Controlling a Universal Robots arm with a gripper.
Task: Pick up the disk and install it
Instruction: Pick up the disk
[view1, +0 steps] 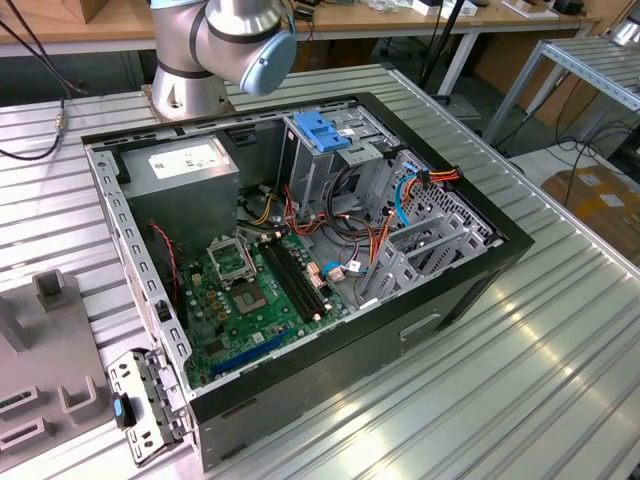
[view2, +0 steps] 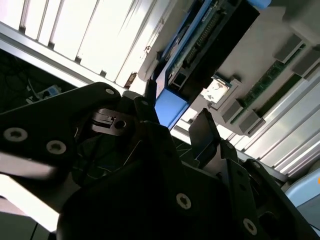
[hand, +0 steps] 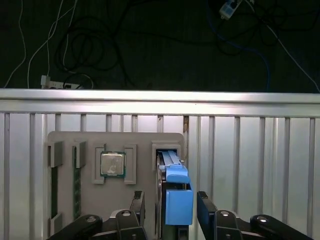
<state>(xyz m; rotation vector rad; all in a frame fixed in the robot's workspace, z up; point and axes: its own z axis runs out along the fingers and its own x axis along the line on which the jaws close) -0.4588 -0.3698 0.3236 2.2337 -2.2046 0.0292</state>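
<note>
- the disk (hand: 175, 172) stands on edge in a slot of the grey holder tray (hand: 65, 140), blue rail tabs up
- gripper (hand: 170, 197) straddles it — jaws spread, not clamped
- chip (hand: 112, 164) sits in the neighbouring pocket
- open PC case (view1: 330, 365) lies on the ribbed table (view1: 540, 350)

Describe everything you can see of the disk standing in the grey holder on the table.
The disk stands on edge in a slot of the grey holder. It looks like a flat, dark slab of metal, and a bright blue plastic rail runs along its upturned edge. The open gripper straddles it, with one of its fingers on each side. A narrow gap appears to show beside each finger, so only the holder seems to touch the disk.
</note>
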